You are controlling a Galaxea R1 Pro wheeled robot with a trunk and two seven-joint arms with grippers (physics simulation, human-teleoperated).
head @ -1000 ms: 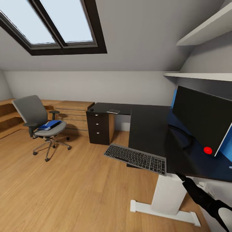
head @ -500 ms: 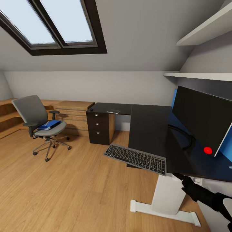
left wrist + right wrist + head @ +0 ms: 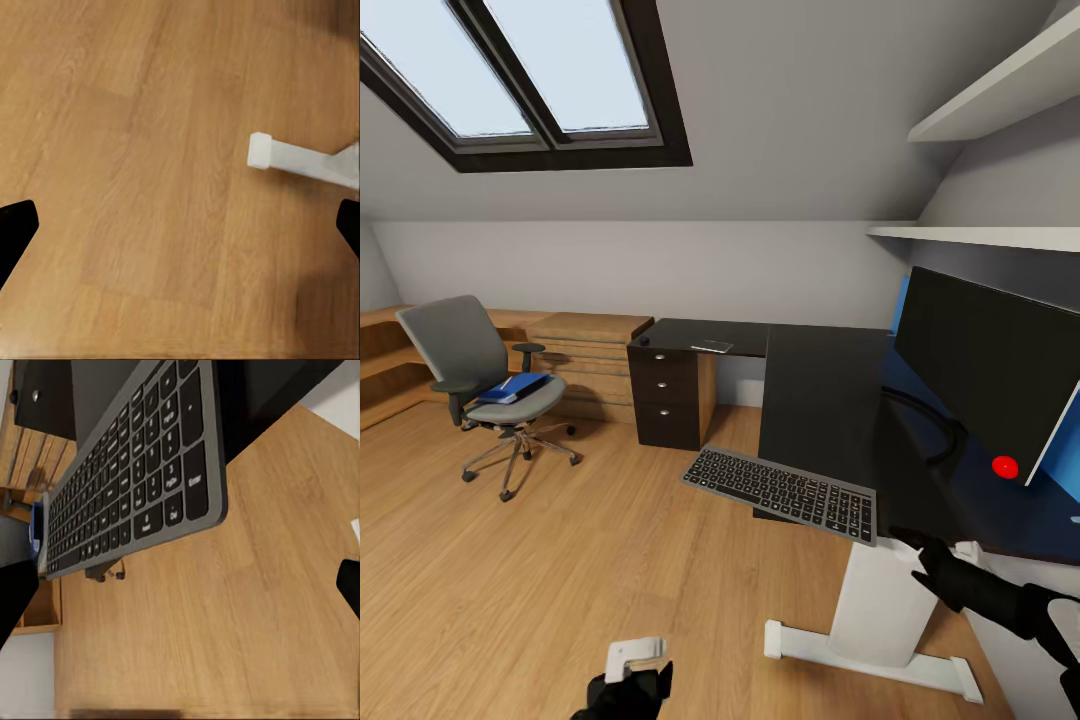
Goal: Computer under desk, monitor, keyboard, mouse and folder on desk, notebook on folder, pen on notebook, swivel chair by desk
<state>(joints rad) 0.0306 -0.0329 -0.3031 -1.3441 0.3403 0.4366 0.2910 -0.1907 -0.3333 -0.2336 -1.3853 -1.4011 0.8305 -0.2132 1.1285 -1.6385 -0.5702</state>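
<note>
The keyboard sits askew at the front edge of the desk, one long side hanging out past the edge over the wood floor. The right wrist view shows its keys from close by, with floor beneath the overhanging part. The right gripper is just beside the keyboard's near corner, below the desk's front edge and next to the white leg; in its wrist view the two fingertips sit at opposite sides, spread apart with nothing between them. The left gripper is high over the floor, its fingertips likewise spread wide, and the white foot of the leg lies ahead of it.

The monitor stands near the desk's right end. The chair is well apart from the desk, beside the low wooden unit, with the blue folder on its seat. A small dark object, perhaps the mouse, lies at the far left corner of the desk above the drawer block, and a thin flat item lies near it.
</note>
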